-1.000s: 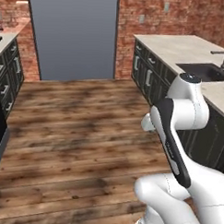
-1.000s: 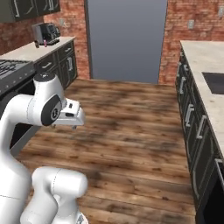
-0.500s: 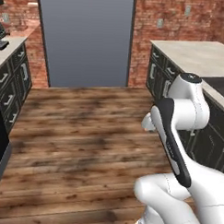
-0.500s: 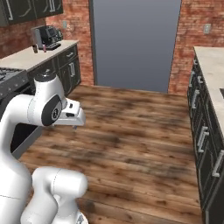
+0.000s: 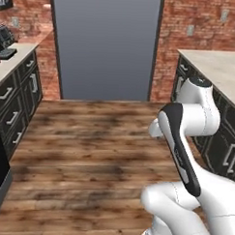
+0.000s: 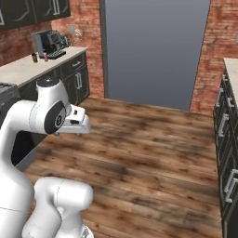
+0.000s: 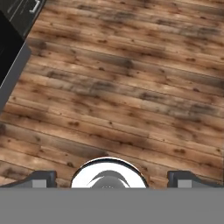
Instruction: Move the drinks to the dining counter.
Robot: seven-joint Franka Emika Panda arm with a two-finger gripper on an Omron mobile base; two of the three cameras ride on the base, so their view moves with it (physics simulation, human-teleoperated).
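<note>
Nothing is held yet: our base has swung left, bringing the grey door (image 5: 105,44) centre, our claw (image 7: 109,178) hangs released over the floor (image 7: 131,87), and a pink bottle (image 6: 45,56) waits on the bench (image 6: 28,67) at ten o'clock, so pickup lies ahead.

Two dark fingertips (image 7: 40,178) of the gripper (image 7: 109,179) are standing wide apart at the bottom of the hand view, nothing lying between them, as the camera is looking down on a wooden plank floor (image 7: 131,87). The boards are running across the picture at a slight slant. A dark cabinet front (image 7: 11,57) is showing at the upper left corner.
</note>
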